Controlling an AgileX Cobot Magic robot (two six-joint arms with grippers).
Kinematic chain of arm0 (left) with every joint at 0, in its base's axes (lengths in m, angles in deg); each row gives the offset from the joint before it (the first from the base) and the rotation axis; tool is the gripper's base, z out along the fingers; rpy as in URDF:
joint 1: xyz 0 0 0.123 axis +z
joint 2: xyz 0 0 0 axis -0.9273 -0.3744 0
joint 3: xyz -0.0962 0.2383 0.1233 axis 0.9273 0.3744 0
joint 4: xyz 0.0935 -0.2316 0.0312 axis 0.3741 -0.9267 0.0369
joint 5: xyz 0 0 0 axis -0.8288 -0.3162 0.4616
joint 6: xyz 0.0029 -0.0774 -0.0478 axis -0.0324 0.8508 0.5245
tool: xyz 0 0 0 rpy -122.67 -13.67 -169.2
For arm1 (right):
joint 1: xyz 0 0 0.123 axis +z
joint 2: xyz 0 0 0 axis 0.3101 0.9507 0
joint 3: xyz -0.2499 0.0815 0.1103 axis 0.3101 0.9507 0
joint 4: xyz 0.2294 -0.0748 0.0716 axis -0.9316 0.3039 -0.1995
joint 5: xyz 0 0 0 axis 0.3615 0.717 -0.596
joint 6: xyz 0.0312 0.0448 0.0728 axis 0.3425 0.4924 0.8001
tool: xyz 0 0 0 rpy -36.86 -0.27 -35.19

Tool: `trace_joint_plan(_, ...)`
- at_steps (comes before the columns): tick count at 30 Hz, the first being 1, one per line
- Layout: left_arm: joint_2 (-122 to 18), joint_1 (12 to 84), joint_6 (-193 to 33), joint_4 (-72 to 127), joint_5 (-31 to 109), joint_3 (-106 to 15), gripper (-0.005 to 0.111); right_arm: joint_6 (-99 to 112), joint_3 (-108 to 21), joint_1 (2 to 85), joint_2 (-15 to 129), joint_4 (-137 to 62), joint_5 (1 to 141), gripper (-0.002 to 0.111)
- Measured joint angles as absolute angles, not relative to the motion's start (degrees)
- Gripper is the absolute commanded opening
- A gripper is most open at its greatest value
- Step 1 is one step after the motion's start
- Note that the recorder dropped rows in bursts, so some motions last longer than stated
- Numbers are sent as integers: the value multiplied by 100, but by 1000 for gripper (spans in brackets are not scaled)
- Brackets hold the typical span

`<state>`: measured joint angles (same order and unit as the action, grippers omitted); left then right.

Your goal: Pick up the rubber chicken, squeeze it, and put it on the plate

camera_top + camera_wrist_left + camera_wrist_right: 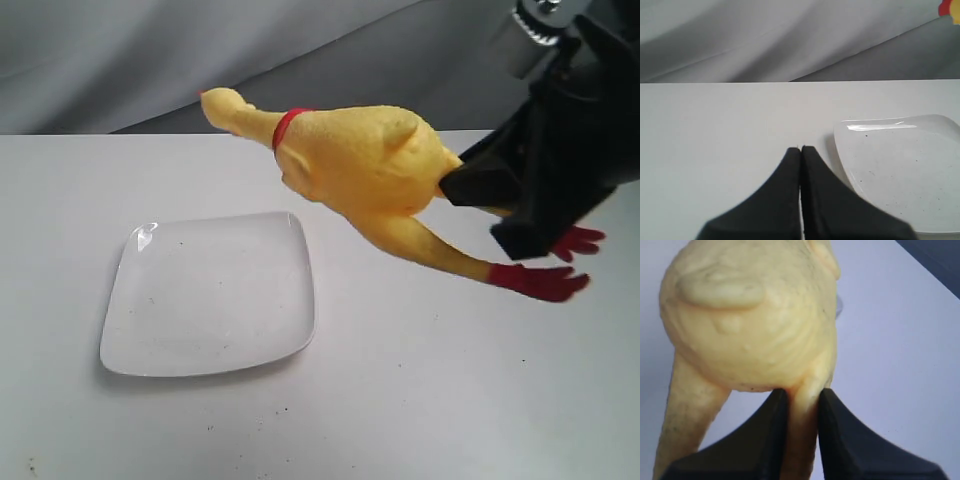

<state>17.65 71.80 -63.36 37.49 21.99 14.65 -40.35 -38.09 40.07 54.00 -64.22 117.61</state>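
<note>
1. Rubber chicken [365, 160] is up in the air, gripped at its rear end. It lies roughly level, with the head [222, 103] toward the back left of the exterior view and the red feet [545, 282] out to the right.
2. It is not on the plate. In the exterior view the body sits just past the plate's far right corner, and the red neck band [288, 125] is beyond the far edge.
3. Right gripper [485, 215] is clamped on the chicken. The right wrist view shows both black fingers [765, 440] pinching one leg right where it joins the body [750, 315]. The second leg [687, 410] hangs free beside the fingers.
4. The skin is yellow and bumpy, with a small wing nub on the flank.
5. Plate [210, 295] is white, glossy and rounded-square. It lies flat on the table [450, 400] with nothing on it, and a few dark specks show on its surface.
6. Left gripper [801, 150] has its fingers pressed together with nothing between them. It is well above the table, away from the plate. The tips don't touch the table.
7. Grey cloth backdrop [150, 60] hangs behind the table.
</note>
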Motion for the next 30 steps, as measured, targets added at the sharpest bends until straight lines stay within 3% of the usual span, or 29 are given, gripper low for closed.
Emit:
trace_joint_plan(6,1765,7180,-6336,3749,2199,1465,0,-4090,-3809,4007,4661,-6472,12840,0)
trace_joint_plan(13,1765,7180,-6410,3837,2231,1465,0,-4090,-3809,4007,4448,-7300,13066,0)
trace_joint_plan(21,1765,7180,-6717,5189,3669,1465,0,-4090,-3809,4007,4448,-7669,13180,0)
trace_joint_plan(30,1765,7180,-6083,5251,4441,1465,0,-4090,-3809,4007,4448,-7857,13492,0)
